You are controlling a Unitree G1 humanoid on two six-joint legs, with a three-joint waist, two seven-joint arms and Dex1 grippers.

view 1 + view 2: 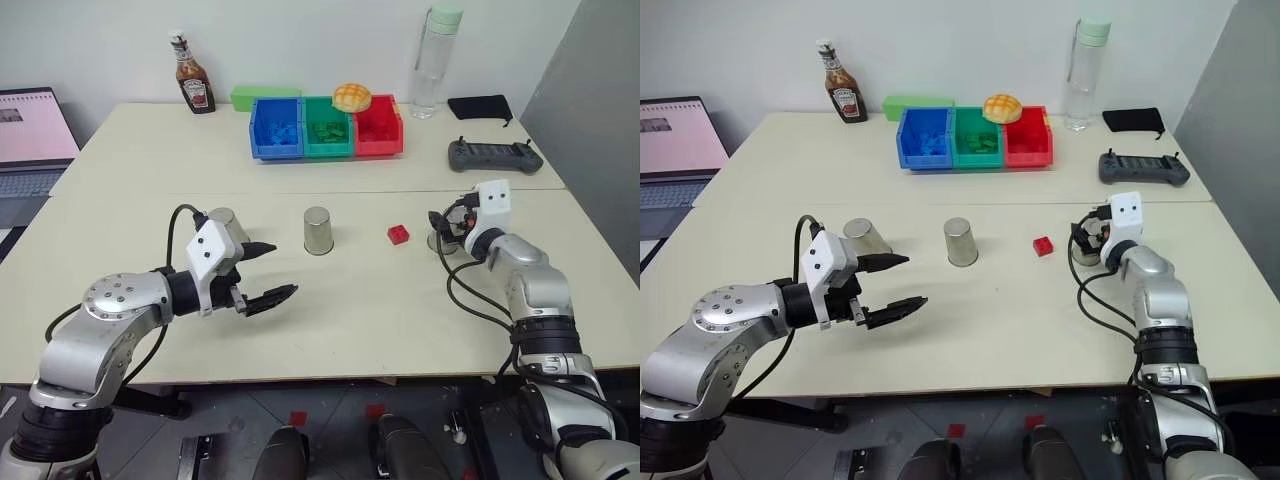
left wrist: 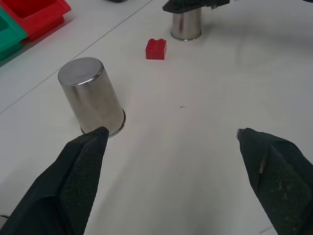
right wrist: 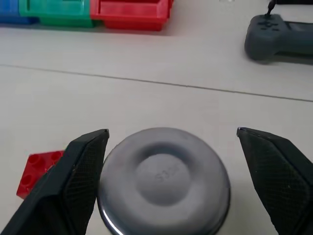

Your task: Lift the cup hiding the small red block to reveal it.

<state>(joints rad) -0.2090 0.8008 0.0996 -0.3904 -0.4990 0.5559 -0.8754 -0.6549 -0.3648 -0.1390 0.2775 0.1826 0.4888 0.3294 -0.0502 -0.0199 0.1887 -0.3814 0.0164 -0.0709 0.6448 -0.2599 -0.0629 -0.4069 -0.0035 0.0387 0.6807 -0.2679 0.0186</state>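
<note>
steel cup [image 3: 164, 178] sits upside down between the right gripper [image 3: 171, 181]'s open fingers, small red block [image 1: 398, 234] already bare beside it; next, probably just withdraw.

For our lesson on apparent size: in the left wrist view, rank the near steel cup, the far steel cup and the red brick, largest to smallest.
1. Near steel cup
2. Far steel cup, probably only looks smaller because it is farther away
3. Red brick
</note>
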